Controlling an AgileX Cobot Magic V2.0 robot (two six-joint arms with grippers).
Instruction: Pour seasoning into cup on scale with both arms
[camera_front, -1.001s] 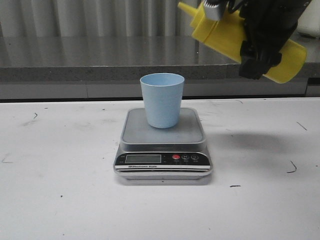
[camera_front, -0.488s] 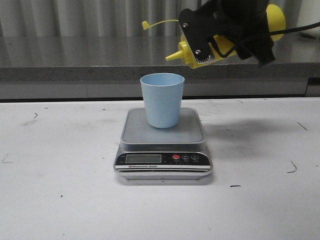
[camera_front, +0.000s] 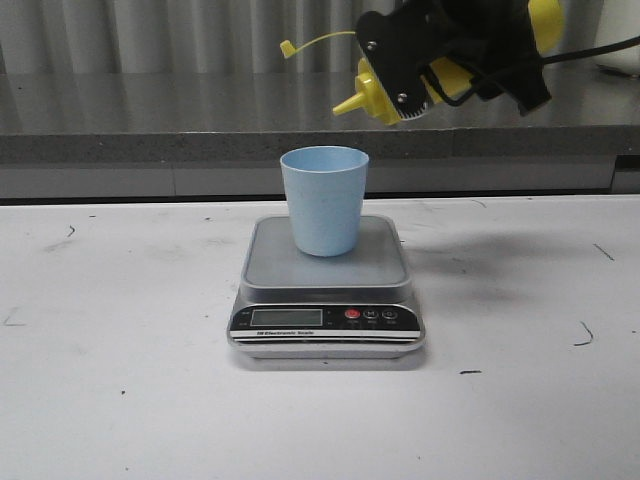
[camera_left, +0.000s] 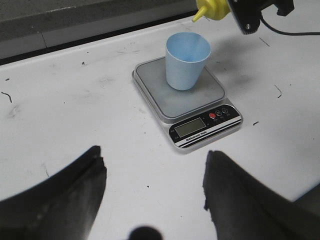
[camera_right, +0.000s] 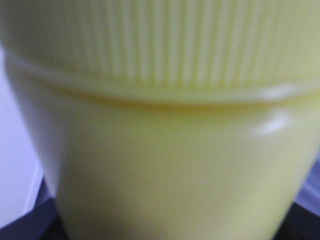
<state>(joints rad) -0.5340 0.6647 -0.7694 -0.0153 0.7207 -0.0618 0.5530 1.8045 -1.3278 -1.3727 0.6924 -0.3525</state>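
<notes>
The light blue cup (camera_front: 324, 200) stands upright on the silver scale (camera_front: 326, 300) at the table's middle; both show in the left wrist view, the cup (camera_left: 187, 61) and the scale (camera_left: 187, 95). My right gripper (camera_front: 440, 65) is shut on the yellow seasoning bottle (camera_front: 380, 95) and holds it tilted, nozzle pointing left and down, above and right of the cup's rim. Its tethered cap tip hangs out to the left. The bottle fills the right wrist view (camera_right: 160, 150). My left gripper (camera_left: 152, 172) is open and empty, above the table in front of the scale.
A grey ledge (camera_front: 150, 120) runs along the back of the white table (camera_front: 120, 400). A black cable (camera_left: 295, 33) runs from my right gripper through the air to the right.
My right gripper has turned the bottle from steeply raised to nozzle-down and brought it leftward toward the cup, then lifted it slightly. The cup and scale have not moved.
</notes>
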